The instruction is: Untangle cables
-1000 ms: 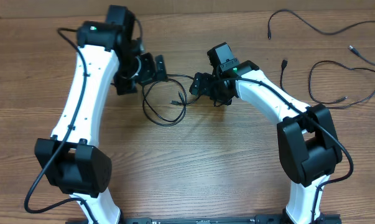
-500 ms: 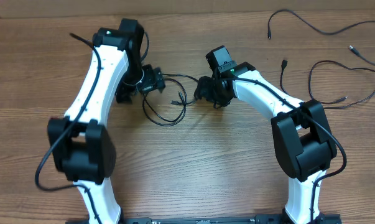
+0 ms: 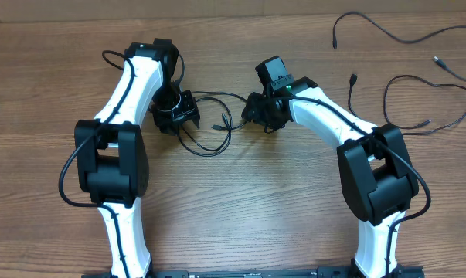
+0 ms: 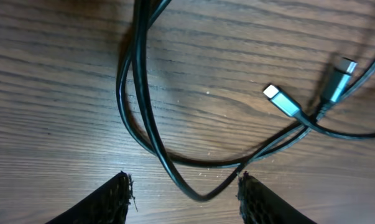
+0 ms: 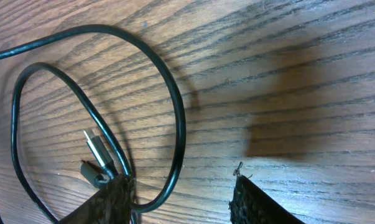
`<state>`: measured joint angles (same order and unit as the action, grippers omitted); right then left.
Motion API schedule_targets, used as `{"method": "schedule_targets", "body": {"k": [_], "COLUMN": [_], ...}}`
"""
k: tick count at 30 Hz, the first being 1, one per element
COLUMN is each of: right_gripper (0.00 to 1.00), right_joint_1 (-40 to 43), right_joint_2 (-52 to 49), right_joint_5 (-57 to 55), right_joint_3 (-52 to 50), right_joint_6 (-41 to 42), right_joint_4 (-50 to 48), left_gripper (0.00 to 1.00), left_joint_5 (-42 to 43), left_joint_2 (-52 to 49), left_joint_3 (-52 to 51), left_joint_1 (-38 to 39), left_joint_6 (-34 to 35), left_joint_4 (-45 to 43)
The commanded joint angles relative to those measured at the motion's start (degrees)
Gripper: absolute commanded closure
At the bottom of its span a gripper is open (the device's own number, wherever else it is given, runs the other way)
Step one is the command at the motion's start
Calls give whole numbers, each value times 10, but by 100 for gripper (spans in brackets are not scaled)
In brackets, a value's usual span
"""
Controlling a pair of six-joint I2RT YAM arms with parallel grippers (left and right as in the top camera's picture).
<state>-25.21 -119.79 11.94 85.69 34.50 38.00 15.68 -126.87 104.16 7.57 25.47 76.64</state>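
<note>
noting both claws spread: left gripper [image 4: 184, 186] straddles a bend of the tangled cable [image 5: 182, 130], which lies on the table [image 3: 233, 216] between the arms; right gripper [image 5: 181, 186] sits beside its loop. risk: we pinch two strands together, and pulling tightens the tangle.

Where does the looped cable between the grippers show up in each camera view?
Overhead: looped cable just left of centre.
Left wrist: looped cable sweeps down the left, bending at bottom centre.
Right wrist: looped cable fills the left half.
Shared landmark: its silver plug ends.
</note>
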Motion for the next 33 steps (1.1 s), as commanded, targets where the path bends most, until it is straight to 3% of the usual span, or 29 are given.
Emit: {"method": "schedule_targets", "body": {"k": [1,7,11,14,23,33], "right_gripper": [48,48,48,48,48,50], "right_joint_1": [-1,-1,-1,-2,-2,-2], "right_joint_2": [0,0,0,0,-2,-10], "right_joint_5": [-10,-13,-16,-16,-16,-19], "right_joint_3": [-2,-2,-2,-2,-2,-2], "right_joint_6": [0,0,0,0,0,0], "right_joint_4": [-5,-5,-7,-10,-16,3], "left_gripper": [44,47,66,96,96,96], "left_joint_5": [8,19,24,25,67,67], "left_joint_2": [-18,-49,-55,-54,-27,136], "left_joint_3": [-3,-3,-3,-2,21,35], "left_joint_1": [4,4,4,4,4,26], "left_joint_6": [20,19,17,17,-24,-45], "left_joint_4": [0,0,0,0,45,64]}}
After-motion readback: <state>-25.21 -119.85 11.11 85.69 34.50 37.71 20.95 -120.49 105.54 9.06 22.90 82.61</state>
